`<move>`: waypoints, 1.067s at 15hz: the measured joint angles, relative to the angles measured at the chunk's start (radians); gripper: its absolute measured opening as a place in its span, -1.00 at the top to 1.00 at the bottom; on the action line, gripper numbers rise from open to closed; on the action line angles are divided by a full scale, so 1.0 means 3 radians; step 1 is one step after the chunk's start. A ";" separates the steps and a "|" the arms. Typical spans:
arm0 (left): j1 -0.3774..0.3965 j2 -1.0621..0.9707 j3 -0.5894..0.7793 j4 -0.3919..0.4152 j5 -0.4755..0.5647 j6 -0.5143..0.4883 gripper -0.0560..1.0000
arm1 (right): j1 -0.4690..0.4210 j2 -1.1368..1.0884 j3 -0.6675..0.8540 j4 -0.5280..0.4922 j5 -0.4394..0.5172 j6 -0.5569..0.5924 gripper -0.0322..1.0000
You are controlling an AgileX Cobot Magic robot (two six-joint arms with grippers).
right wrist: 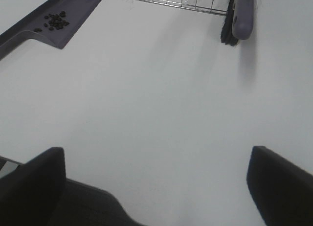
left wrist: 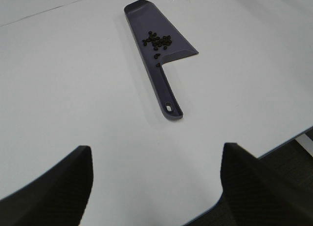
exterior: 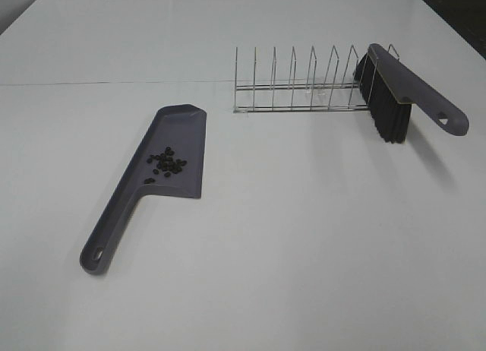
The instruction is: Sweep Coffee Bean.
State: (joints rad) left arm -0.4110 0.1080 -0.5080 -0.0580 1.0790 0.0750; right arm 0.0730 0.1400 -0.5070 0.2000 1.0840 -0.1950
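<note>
The coffee beans (exterior: pixel 167 162) lie in a small loose cluster on the flat grey dustpan (exterior: pixel 182 131), which rests on the white table left of centre, its handle toward the near left. The grey brush (exterior: pixel 395 93) with black bristles leans in the right end of the wire rack (exterior: pixel 296 85). Neither gripper shows in the exterior view. In the left wrist view my left gripper (left wrist: pixel 156 187) is open and empty, back from the dustpan (left wrist: pixel 164 84) and beans (left wrist: pixel 157 41). My right gripper (right wrist: pixel 156 187) is open and empty, far from the brush (right wrist: pixel 243 13) and beans (right wrist: pixel 55 21).
The wire rack (right wrist: pixel 171 1) with several upright dividers stands behind the dustpan at the right. The white table's edge (left wrist: pixel 288 138) runs close to my left gripper. The table's near edge also shows by my right gripper (right wrist: pixel 73 179).
</note>
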 joint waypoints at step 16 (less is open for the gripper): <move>0.0000 0.0000 0.0027 -0.0117 -0.0037 0.0150 -0.38 | 0.0000 0.0000 0.0000 -0.0327 -0.0020 0.0270 -0.72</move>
State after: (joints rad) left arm -0.4110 0.1080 -0.5000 -0.0930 1.0680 0.1200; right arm 0.0730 0.1400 -0.5070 0.1020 1.0780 -0.1140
